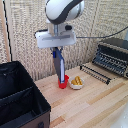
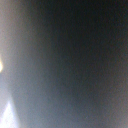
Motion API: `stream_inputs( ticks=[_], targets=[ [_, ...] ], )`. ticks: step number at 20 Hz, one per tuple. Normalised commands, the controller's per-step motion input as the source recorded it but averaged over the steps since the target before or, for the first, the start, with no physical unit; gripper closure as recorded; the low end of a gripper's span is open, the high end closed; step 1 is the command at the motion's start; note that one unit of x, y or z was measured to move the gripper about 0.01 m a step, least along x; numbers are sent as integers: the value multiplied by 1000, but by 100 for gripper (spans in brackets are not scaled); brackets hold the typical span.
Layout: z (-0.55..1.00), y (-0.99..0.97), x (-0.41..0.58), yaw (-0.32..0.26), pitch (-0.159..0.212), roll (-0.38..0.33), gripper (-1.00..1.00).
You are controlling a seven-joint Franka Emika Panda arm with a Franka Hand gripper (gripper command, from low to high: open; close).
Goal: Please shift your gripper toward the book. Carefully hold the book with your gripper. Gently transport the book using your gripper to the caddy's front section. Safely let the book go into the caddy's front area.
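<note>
Black and soft-sided, the caddy [image 1: 20,97] fills the near corner at the exterior view's left, its fabric dividers forming open compartments. Beyond it, the white boxy gripper [image 1: 58,50] hangs above the pale wooden worktop [image 1: 95,105]. Its dark fingers [image 1: 56,52] are clenched on the upper end of the book [image 1: 60,65], a thin dark-blue slab held upright with a lighter page edge. Its lower end hangs in the air in front of a red cup [image 1: 63,81]. Just beside the cup sits a small white bowl [image 1: 76,83] of yellow pieces. A black toaster oven [image 1: 112,56] stands at the exterior view's right. The wrist view is a dark blur.
</note>
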Motion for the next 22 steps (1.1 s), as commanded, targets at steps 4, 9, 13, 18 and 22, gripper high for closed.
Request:
stream_inputs(
  ticks=[4,9,13,18,22],
  targets=[
    [642,143,-51,-296,-40,8,100],
    [582,164,-46,-293,-37,23,100],
    [515,216,-51,-278,-26,28,100],
    [421,283,-58,-261,-13,19,100],
    [167,461,-73,-218,0,0,100]
  ],
)
